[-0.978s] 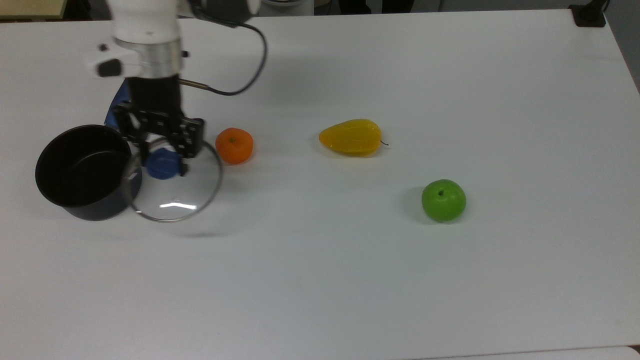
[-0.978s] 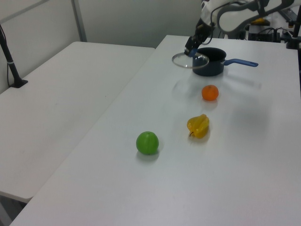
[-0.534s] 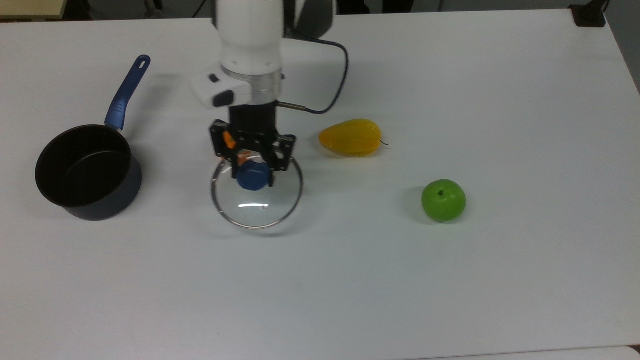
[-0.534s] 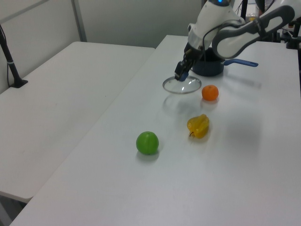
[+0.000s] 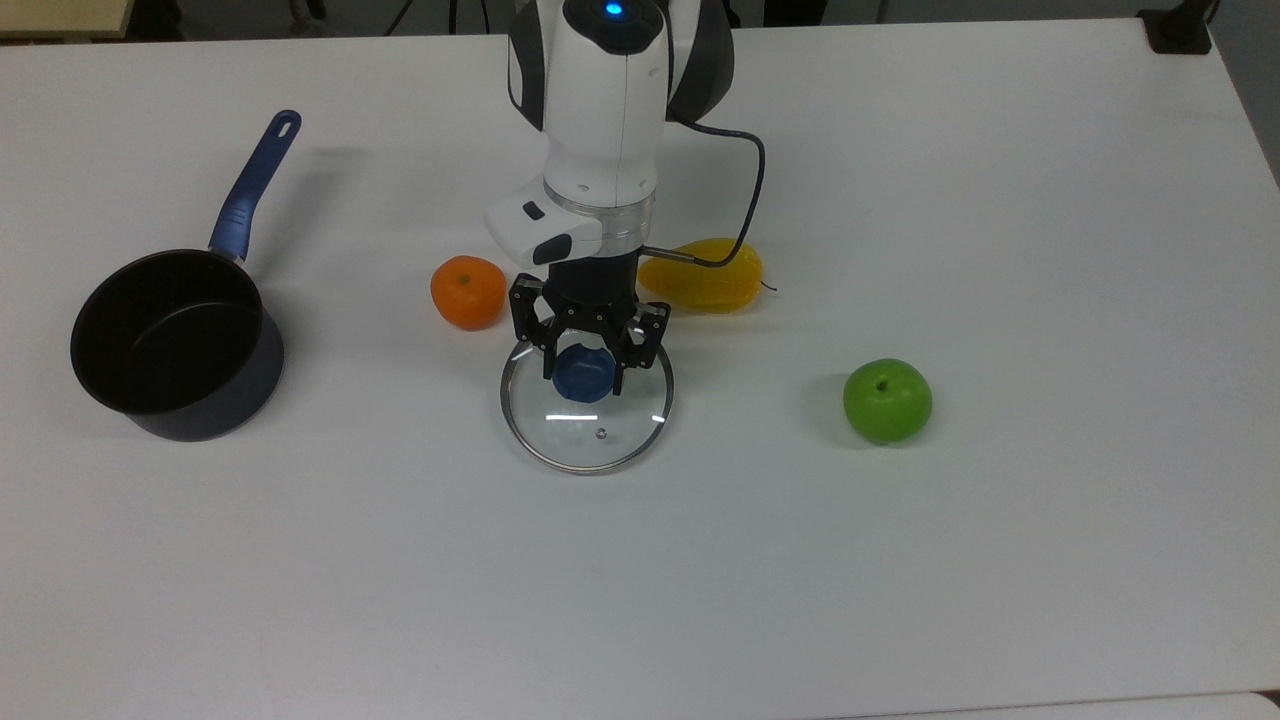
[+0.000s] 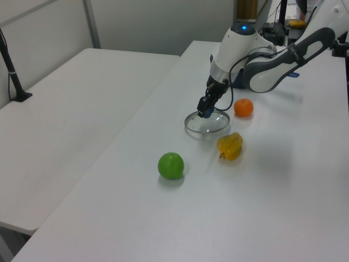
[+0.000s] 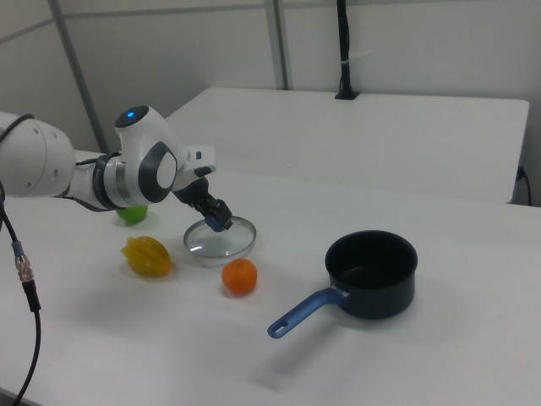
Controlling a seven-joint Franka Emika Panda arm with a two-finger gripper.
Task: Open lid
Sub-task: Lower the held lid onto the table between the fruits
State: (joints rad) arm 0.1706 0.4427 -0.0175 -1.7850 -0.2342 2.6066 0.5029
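The lid point(image 5: 590, 438) is a round clear glass disc with a metal rim and a blue knob point(image 5: 583, 378). It sits flat and low at the table's middle, between the orange and the yellow fruit; I cannot tell whether it touches the table. My gripper point(image 5: 584, 372) points down over it, shut on the knob with a finger on each side. The left view shows the lid point(image 6: 210, 125) under the gripper point(image 6: 203, 112). In the right view the gripper point(image 7: 220, 224) holds the lid point(image 7: 228, 245). The dark saucepan point(image 5: 205, 420) stands uncovered at the top view's left.
An orange point(image 5: 468, 291) lies just beside the lid toward the top view's left, and a yellow fruit point(image 5: 720, 287) sits beyond the gripper, partly behind the arm's cable. A green apple point(image 5: 887, 401) rests toward the top view's right. The saucepan point(image 7: 380, 300) has a blue handle point(image 5: 250, 190).
My gripper carried the lid away from the saucepan, rightward in the top view past the orange, and lowered it toward the table. The saucepan and fruits stayed put.
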